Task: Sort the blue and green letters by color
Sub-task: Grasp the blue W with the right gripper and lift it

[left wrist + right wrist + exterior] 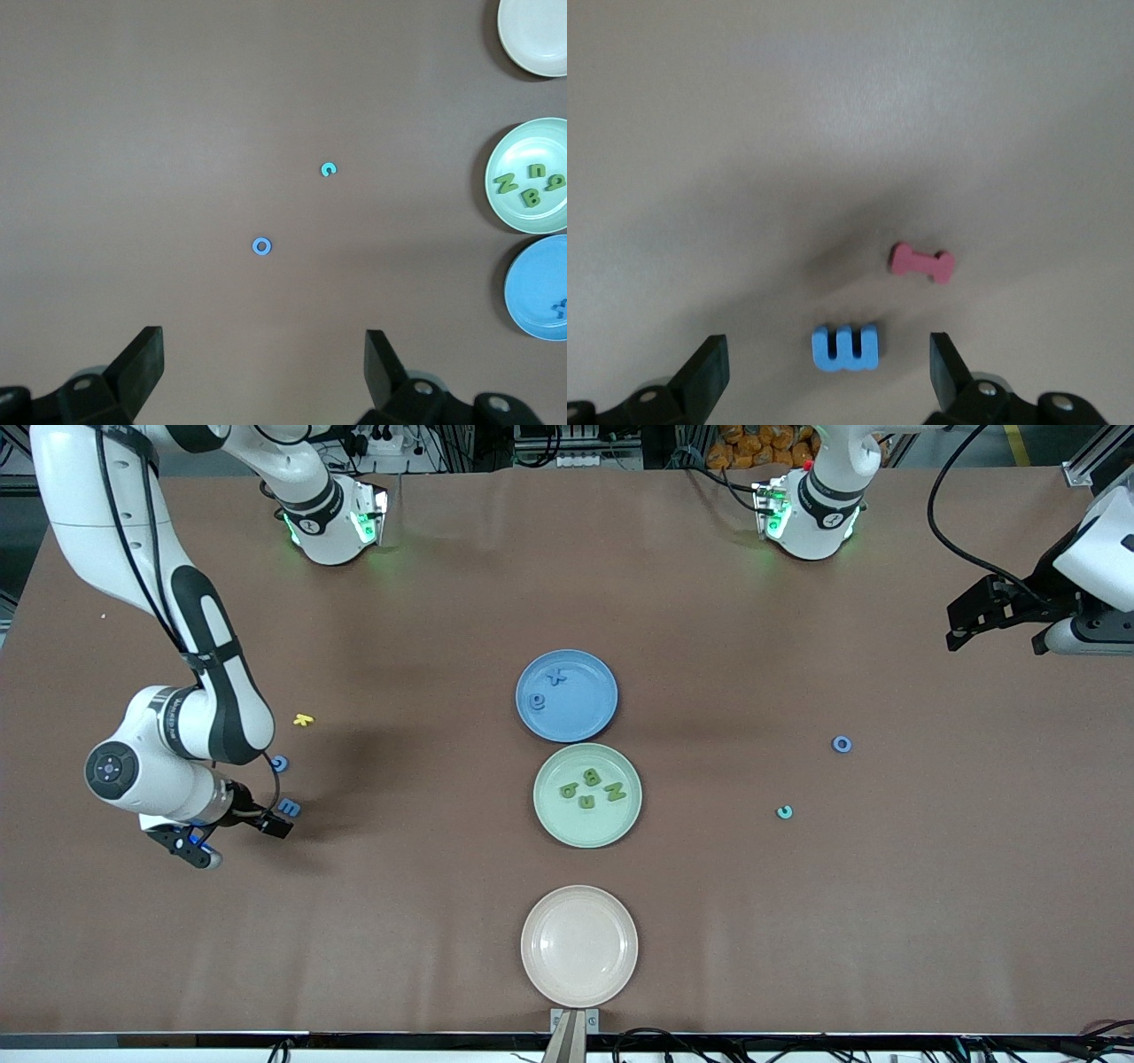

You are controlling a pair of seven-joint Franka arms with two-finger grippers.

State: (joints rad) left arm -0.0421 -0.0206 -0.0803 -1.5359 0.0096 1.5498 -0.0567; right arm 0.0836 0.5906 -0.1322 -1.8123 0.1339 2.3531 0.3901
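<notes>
Front view shows the right pincer (237,840) low over the worktop (399,921) at the right arm's end, its fingers spread wide and holding nothing. Just beside it lies a blue m (289,808), likely the next pick, with a blue C (279,763) and a yellow letter (303,720) close by. The right wrist view also shows a pink bone-shaped piece (921,263) near that m. In the middle stand three plates in a row: the blue plate (585,722) carries two blue letters (547,689), the green plate (567,819) holds four green letters (592,786), so each colour has its own dish; the cream plate (579,946) is bare. Toward the left arm's end lie a blue O (842,744) and a teal C (784,811), still unsorted. The left pincer (992,615) waits above that end, wide open and empty
</notes>
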